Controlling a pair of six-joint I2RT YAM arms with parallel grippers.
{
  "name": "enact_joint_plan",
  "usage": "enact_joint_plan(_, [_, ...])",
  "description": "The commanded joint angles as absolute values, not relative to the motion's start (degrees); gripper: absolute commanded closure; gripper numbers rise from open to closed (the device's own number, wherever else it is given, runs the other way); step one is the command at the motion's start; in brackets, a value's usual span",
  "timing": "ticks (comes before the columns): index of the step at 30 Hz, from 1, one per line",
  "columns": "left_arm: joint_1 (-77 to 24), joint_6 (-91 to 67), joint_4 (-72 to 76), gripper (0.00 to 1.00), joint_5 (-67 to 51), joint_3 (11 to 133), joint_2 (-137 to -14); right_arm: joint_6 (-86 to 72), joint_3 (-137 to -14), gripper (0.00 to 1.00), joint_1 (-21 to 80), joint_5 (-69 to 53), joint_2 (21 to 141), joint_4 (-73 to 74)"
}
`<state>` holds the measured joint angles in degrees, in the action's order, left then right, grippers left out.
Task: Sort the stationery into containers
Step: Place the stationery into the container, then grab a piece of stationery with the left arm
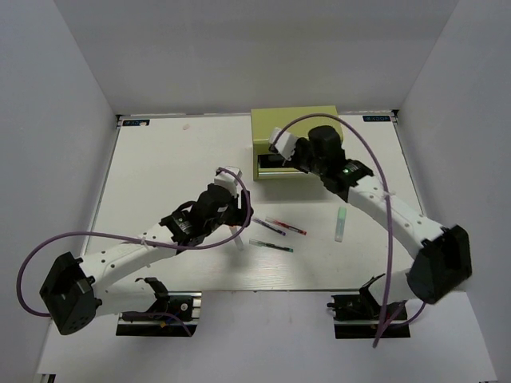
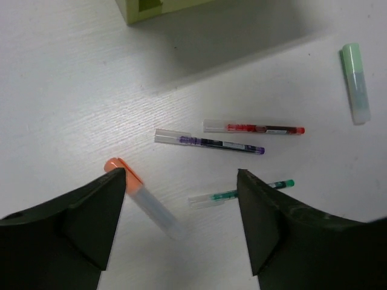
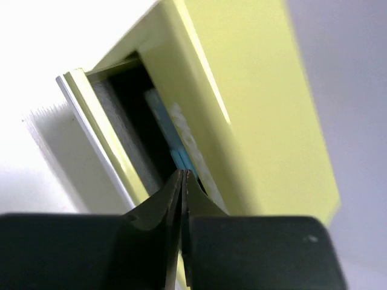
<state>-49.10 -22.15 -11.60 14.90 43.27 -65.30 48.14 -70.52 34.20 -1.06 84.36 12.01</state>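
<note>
My left gripper is open and empty above the table. The white marker with an orange cap lies below it by the left finger, and the green pen lies by the right finger. The dark pen, the red pen and the mint marker lie farther off. My right gripper is shut, its tips at the gap of a partly open drawer of the yellow-green chest. A light blue marker lies inside that drawer, just past the tips.
The chest stands at the back of the table, right of the middle. The pens and the mint marker lie in front of it between the arms. White walls close in the table at the back and sides.
</note>
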Motion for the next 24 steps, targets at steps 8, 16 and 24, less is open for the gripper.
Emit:
enact_joint_plan(8, [-48.5, -48.8, -20.2, 0.35, 22.1, 42.1, -69.7, 16.9, -57.8, 0.81, 30.9, 0.6, 66.9, 8.9])
enact_joint_plan(16, [-48.5, -58.0, -29.0, 0.18, 25.3, 47.6, -81.8, 12.0, -50.5, 0.74, 28.0, -6.1, 56.3, 7.3])
enact_joint_plan(24, [-49.0, -59.2, -30.8, 0.19, 28.8, 52.6, -88.8, 10.5, -46.0, 0.74, 27.0, -7.4, 51.3, 5.2])
